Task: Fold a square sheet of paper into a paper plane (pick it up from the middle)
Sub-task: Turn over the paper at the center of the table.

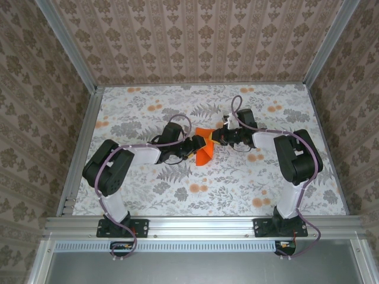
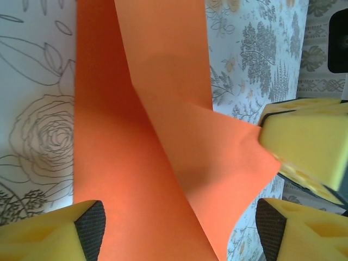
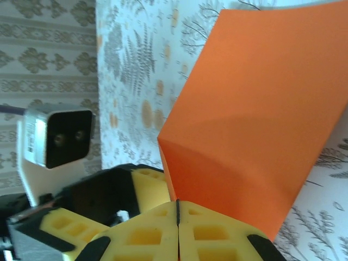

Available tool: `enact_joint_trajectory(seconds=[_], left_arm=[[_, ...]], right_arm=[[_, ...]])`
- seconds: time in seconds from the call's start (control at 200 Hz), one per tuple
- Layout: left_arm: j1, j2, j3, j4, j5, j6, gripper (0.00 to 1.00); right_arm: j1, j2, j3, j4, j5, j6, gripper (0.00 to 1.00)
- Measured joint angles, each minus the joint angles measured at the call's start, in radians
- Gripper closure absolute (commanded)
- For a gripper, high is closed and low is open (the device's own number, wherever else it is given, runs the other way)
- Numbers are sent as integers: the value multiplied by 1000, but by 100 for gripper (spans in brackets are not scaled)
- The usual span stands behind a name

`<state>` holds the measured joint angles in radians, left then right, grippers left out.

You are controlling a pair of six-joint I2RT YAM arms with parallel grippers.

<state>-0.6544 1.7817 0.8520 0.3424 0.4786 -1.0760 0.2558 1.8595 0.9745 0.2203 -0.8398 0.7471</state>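
- Pinching a corner of the creased square sheet of paper (image 3: 255, 125): right gripper (image 3: 178, 209), clamped.
- Left gripper (image 2: 180, 225) spread, straddling it.
- Floral table (image 1: 237, 183) beneath; patterned walls (image 1: 195, 41) around.

From above, my left gripper (image 1: 194, 145) and right gripper (image 1: 217, 138) cover both sides of the square sheet of paper (image 1: 203, 155). My left wrist view cuts it top and bottom; its edge vanishes between my right pads (image 3: 217, 234).
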Motion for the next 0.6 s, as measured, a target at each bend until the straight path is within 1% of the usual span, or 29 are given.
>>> enact_joint_trajectory(seconds=[0.1, 0.225, 0.6], left_arm=[[-2, 8, 0, 28, -1, -12, 45], [-2, 24, 0, 70, -6, -22, 58], [-2, 41, 0, 148, -18, -33, 80]], right_arm=[[-1, -1, -2, 33, -11, 33, 93], [-3, -1, -9, 64, -22, 67, 93], [-10, -1, -16, 95, -37, 102, 93]])
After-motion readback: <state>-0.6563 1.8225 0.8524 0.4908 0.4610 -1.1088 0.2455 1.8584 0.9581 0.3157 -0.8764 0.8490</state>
